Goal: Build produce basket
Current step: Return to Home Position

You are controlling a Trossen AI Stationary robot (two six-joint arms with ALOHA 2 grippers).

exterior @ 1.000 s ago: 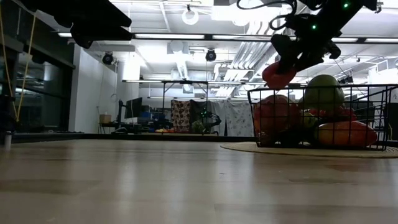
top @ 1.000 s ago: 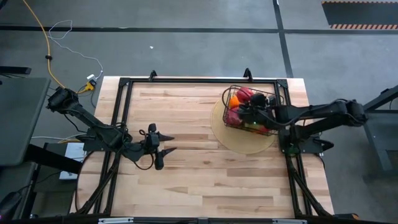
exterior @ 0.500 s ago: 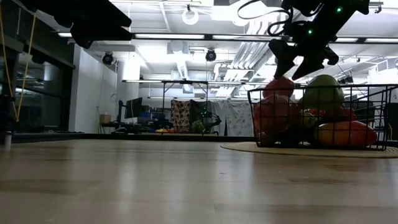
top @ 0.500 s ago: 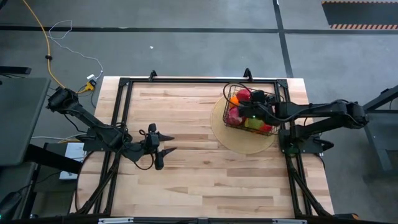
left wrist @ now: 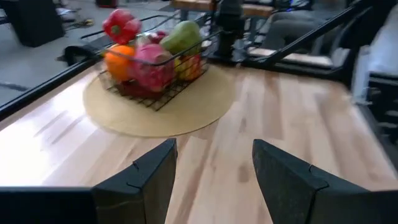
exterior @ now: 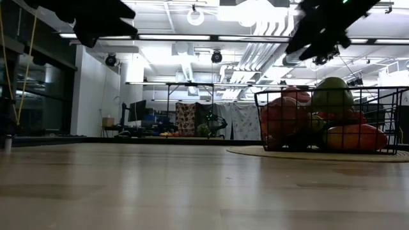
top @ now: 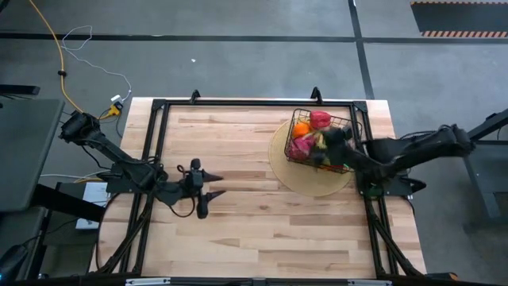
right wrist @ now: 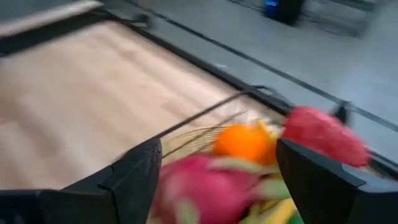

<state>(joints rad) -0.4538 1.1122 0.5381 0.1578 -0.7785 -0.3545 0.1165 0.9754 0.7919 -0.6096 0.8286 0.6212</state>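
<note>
The black wire basket (top: 352, 127) stands on a round tan disc (top: 305, 179) at the table's far right. It is piled with produce: a red pepper (top: 321, 120) on top at its far side, an orange (top: 301, 127), a pink dragon fruit (top: 301, 146) and a green pear (left wrist: 183, 36). My right gripper (top: 332, 144) hangs open and empty above the basket's right half; it is well above the rim in the low view (exterior: 316, 45). Its wrist view (right wrist: 219, 144) looks down on the dragon fruit (right wrist: 211, 186), the orange (right wrist: 242, 142) and the pepper (right wrist: 323, 134). My left gripper (top: 216, 184) waits open at mid-left.
Bare wood lies between my left gripper and the disc (left wrist: 155, 121). Black frame rails run along the table's far edge (top: 254, 103) and both sides. The basket's mesh wall (exterior: 377, 115) stands upright, with the pear (exterior: 332, 94) rising above its rim.
My right gripper brought the red pepper over the basket, opened and let it go. The pepper now rests on top of the pile at the basket's far side. The gripper then rose and drew back toward the table's right edge.
</note>
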